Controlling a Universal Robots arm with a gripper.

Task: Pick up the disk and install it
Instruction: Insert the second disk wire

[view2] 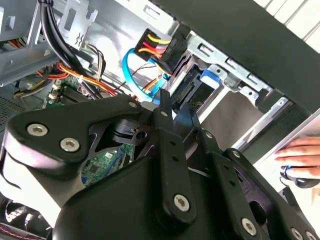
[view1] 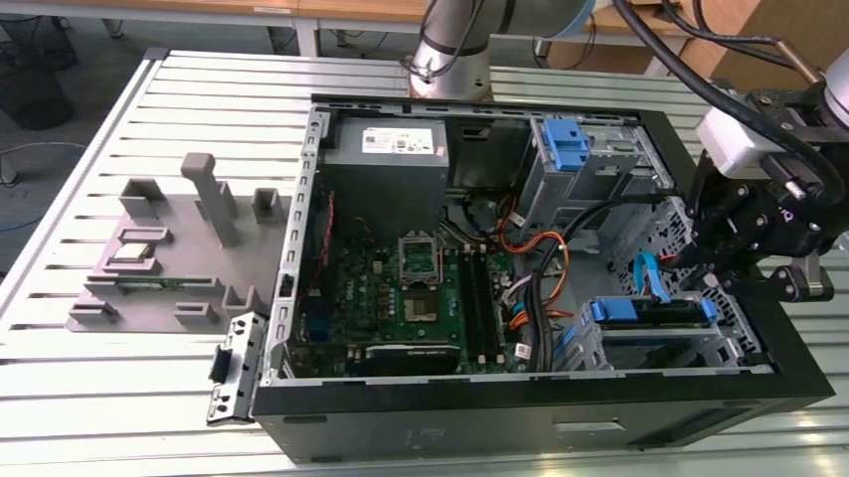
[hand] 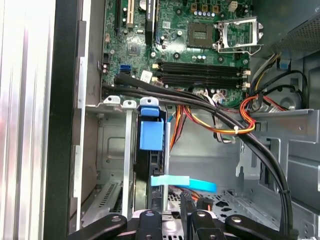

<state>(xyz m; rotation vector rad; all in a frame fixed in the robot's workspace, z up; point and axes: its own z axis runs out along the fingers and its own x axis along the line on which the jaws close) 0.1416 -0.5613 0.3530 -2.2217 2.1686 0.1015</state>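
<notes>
Above seated disk (view1: 646, 310), end effector (view1: 743, 260).

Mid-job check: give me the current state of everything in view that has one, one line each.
disk: seated in the drive bay at the case's front corner, blue rails showing.
gripper: just above the bay, holding nothing that I can see; it is partly open.
computer case: lying on its side, side panel off, interior exposed.
CPU socket: bare, no cooler on it.
blue cable: loose end lying beside the bay, unplugged.
</notes>
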